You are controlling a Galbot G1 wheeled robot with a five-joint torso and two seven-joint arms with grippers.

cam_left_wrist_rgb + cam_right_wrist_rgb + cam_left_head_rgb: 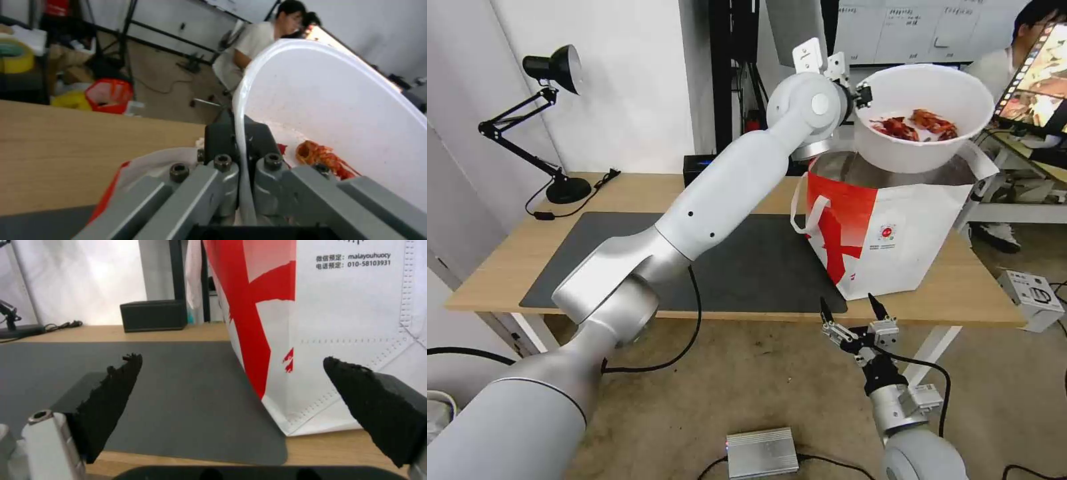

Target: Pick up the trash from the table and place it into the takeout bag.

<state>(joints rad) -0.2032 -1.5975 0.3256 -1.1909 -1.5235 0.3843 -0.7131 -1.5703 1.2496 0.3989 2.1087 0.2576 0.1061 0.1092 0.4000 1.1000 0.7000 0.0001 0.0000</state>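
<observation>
My left gripper [864, 95] is shut on the rim of the white round bowl [924, 113], a piece of the trash, and holds it tilted above the open top of the takeout bag [894, 233]. Red crayfish shells [917, 125] lie inside the bowl. In the left wrist view the bowl's rim [242, 110] runs between the closed fingers [222, 143], with shells [320, 156] beside them. The bag stands on the table [507, 267], at the right end of the dark grey mat [747, 267]. My right gripper [852, 308] hangs open a little above table height, near the bag; its view shows the bag's [338, 323] red-and-white side.
A black desk lamp [550, 127] stands at the table's back left. A black box [697, 170] sits at the back edge behind the arm. A silver box [762, 452] lies on the floor, and a small white device [1030, 297] sits on the floor to the right.
</observation>
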